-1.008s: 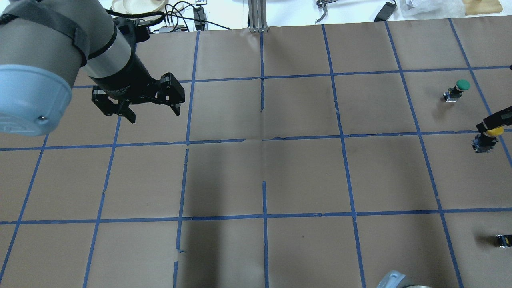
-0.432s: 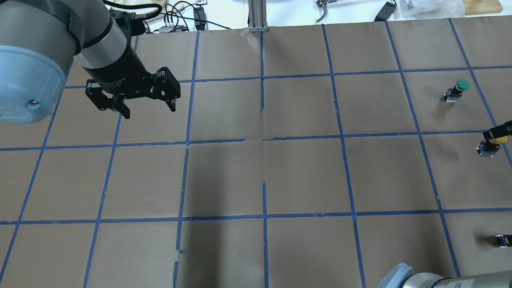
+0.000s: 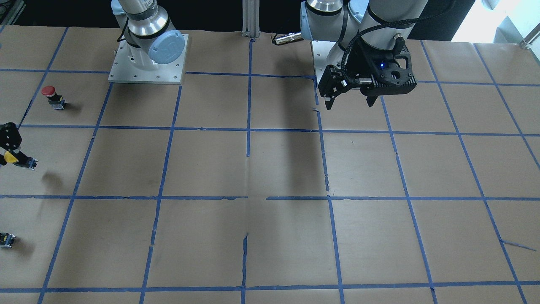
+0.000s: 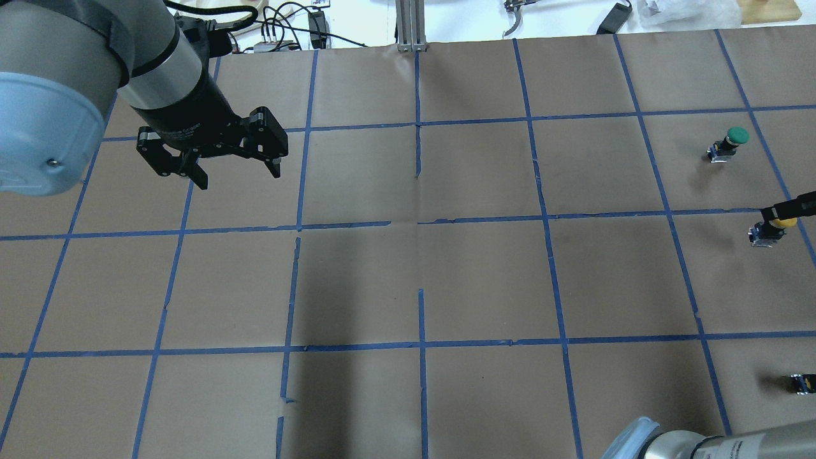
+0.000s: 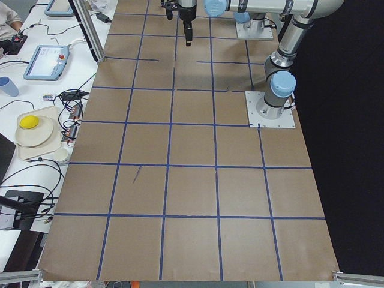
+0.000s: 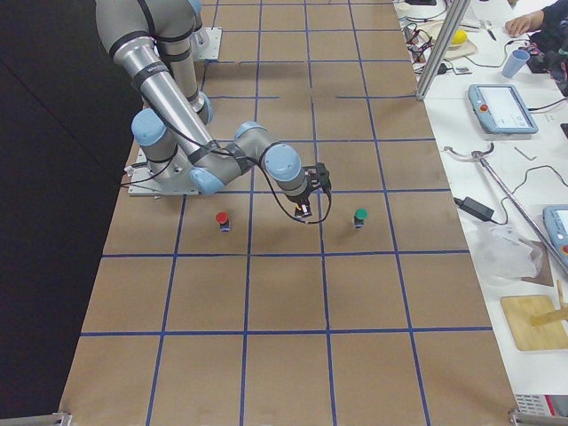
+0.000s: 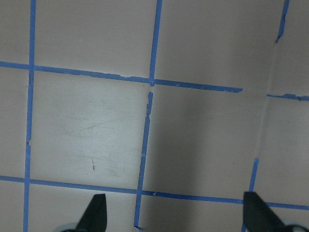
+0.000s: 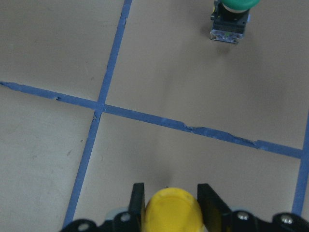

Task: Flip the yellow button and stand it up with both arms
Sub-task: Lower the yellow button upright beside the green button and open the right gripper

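Note:
The yellow button [image 4: 779, 224] is at the table's far right edge, its yellow cap [image 8: 173, 209] pinched between the fingers [image 8: 210, 203] of my right gripper [image 4: 790, 209]. The black body [image 3: 26, 161] sticks out sideways, tilted. In the front-facing view its shadow lies apart on the paper, so it hangs above the table. The right gripper also shows in the front-facing view [image 3: 8, 139] and the exterior right view [image 6: 306, 206]. My left gripper [image 4: 239, 177] is open and empty, well above the table's left half, far from the button. It also shows in the front-facing view [image 3: 349, 104].
A green button [image 4: 731, 143] stands upright beyond the yellow one. A red button [image 3: 52, 96] stands nearer the robot's base. Its small black body shows at the right edge. The brown paper carries a blue tape grid [image 4: 421, 223].
The right gripper shifted slightly with the yellow button in it, and more of the right arm came in at the bottom right. The left gripper moved a little up and left, then stopped.

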